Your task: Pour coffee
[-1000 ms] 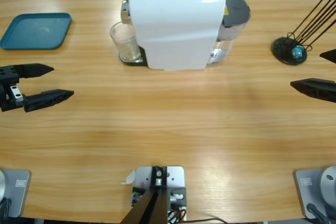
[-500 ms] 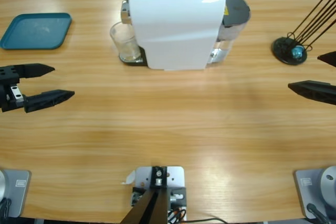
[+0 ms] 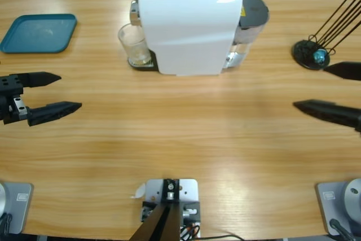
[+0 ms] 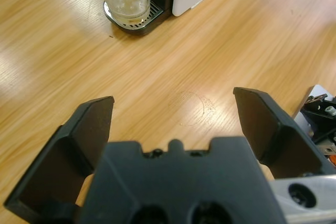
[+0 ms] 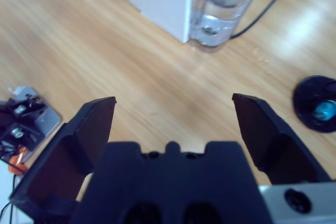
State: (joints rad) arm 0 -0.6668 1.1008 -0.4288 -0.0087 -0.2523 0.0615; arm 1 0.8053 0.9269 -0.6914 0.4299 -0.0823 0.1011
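- The coffee (image 4: 128, 10) is seen best in the left wrist view, shallow in a glass (image 3: 133, 44) under the white machine (image 3: 189, 26).
- Both the left claw (image 3: 61, 91) and right claw (image 3: 310, 87) are held apart over bare wooden table (image 3: 180, 139).

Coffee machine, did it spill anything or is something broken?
Nothing stands out. The glass stands upright on the drip tray of the coffee machine, with a little coffee inside. No puddle shows on the table.
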